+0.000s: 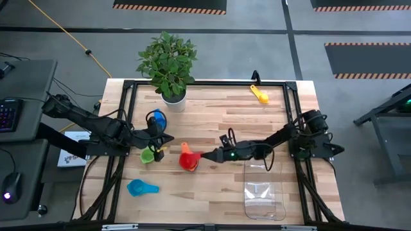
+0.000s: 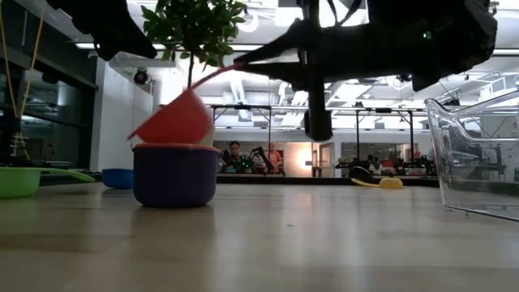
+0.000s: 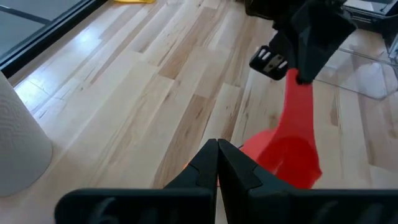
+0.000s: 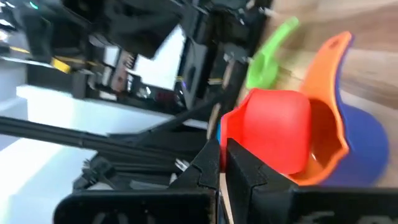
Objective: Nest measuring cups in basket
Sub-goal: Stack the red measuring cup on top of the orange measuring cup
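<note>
A red measuring cup (image 1: pixel 187 160) sits tilted in an orange cup (image 4: pixel 333 81), which is nested in a dark blue cup (image 2: pixel 174 174) at mid-table. My right gripper (image 1: pixel 205 154) is shut on the red cup. My left gripper (image 1: pixel 166 139) hovers shut just left of the stack, touching nothing. A green cup (image 1: pixel 148 156) rests beside it, a blue cup (image 1: pixel 157 119) lies farther back, a light blue cup (image 1: pixel 141 187) near the front, and a yellow cup (image 1: pixel 260 95) at the far side. The clear basket (image 1: pixel 264 191) stands at the front right. My right gripper pinches the red cup's flat handle (image 3: pixel 297 87) near its free end between both fingers, coming level from the table's right. The cup tilts, handle raised (image 2: pixel 235 66), with the lower side of its bowl (image 4: pixel 273 137) resting in the orange cup.
A white pot with a green plant (image 1: pixel 172 96) stands at the far edge behind the left gripper. A black frame rail (image 1: pixel 205 83) runs round the table. Bare wood lies between the stack and the basket.
</note>
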